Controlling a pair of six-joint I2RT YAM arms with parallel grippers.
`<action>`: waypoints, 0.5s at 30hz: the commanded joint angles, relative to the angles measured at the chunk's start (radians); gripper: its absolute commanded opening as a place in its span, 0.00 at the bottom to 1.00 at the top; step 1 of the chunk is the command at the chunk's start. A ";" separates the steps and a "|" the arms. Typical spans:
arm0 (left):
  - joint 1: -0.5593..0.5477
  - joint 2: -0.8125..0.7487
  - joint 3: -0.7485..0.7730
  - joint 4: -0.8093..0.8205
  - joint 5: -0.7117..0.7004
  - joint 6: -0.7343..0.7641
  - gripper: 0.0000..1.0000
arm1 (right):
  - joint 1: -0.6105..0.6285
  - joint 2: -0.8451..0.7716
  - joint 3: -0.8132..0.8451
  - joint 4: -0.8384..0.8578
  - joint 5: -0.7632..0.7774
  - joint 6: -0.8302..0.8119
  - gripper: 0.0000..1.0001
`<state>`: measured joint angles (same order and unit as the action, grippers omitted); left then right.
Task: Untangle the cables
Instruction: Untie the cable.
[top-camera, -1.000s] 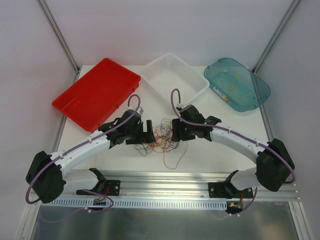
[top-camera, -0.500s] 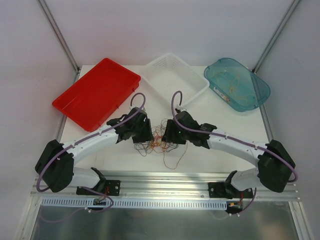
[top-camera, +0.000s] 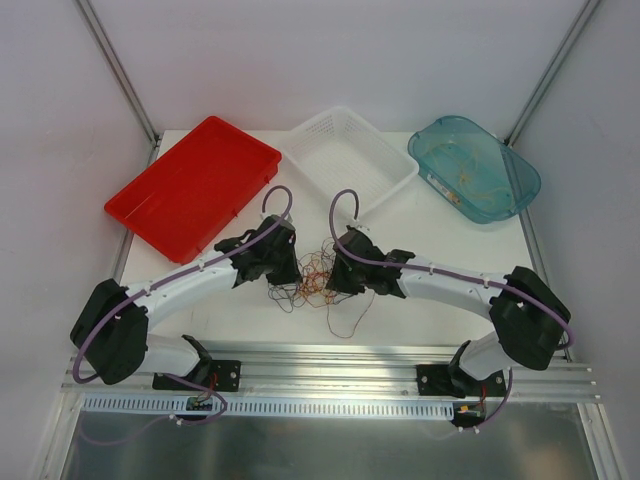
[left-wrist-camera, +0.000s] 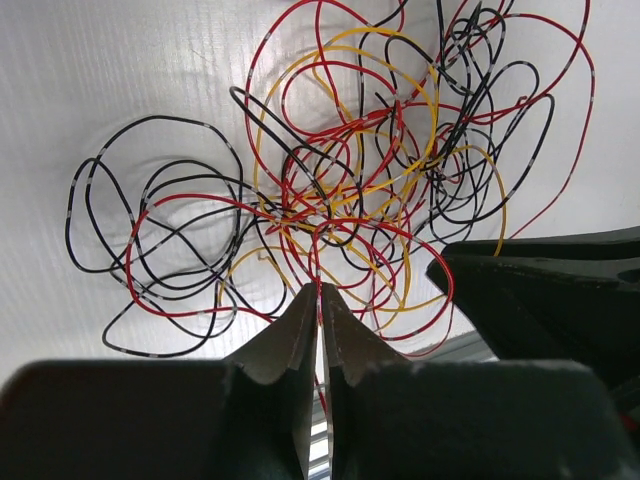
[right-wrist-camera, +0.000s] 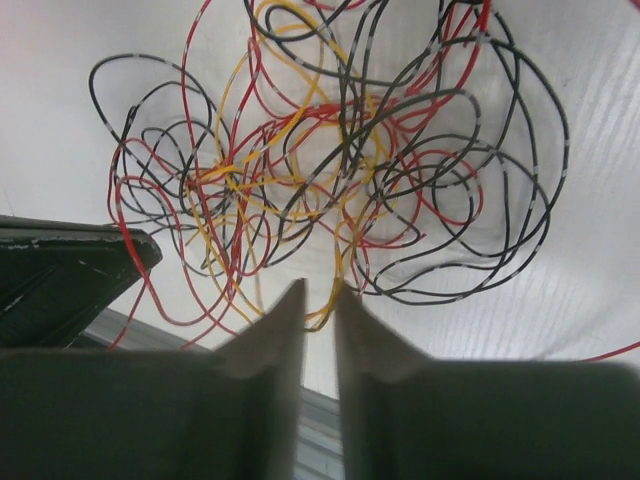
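The cables (top-camera: 316, 281) lie as one tangled heap of thin red, yellow and black wires on the white table between my two arms. My left gripper (top-camera: 291, 276) sits at the heap's left edge. In the left wrist view the left gripper (left-wrist-camera: 321, 291) is shut, with nothing pinched between its tips. My right gripper (top-camera: 336, 280) is at the heap's right edge. In the right wrist view the right gripper (right-wrist-camera: 318, 291) has a narrow gap between its jaws, and a yellow cable (right-wrist-camera: 330, 312) loops through that gap. The cables (right-wrist-camera: 330, 170) spread beyond it.
A red tray (top-camera: 190, 185) lies at the back left, a white basket (top-camera: 350, 150) at the back middle, and a teal bin (top-camera: 475, 165) with a few wires at the back right. One loose strand (top-camera: 345, 322) trails toward the aluminium rail (top-camera: 330, 365) at the front.
Both arms have moved inward onto the heap. The left gripper has gone from wide open to shut. The right gripper's jaws have narrowed round a yellow cable.
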<state>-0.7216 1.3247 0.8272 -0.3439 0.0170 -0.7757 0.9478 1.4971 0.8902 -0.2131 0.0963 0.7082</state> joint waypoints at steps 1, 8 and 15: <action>-0.010 0.018 -0.014 0.019 -0.012 -0.023 0.04 | 0.003 -0.034 0.018 -0.006 0.065 0.007 0.13; -0.012 0.034 -0.013 0.039 -0.005 -0.039 0.03 | 0.003 -0.124 0.016 -0.074 0.112 -0.038 0.01; -0.013 0.013 -0.017 0.059 0.027 -0.082 0.13 | 0.002 -0.190 0.062 -0.144 0.164 -0.153 0.01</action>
<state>-0.7216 1.3605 0.8200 -0.3138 0.0238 -0.8215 0.9478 1.3418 0.9127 -0.3149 0.2089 0.6201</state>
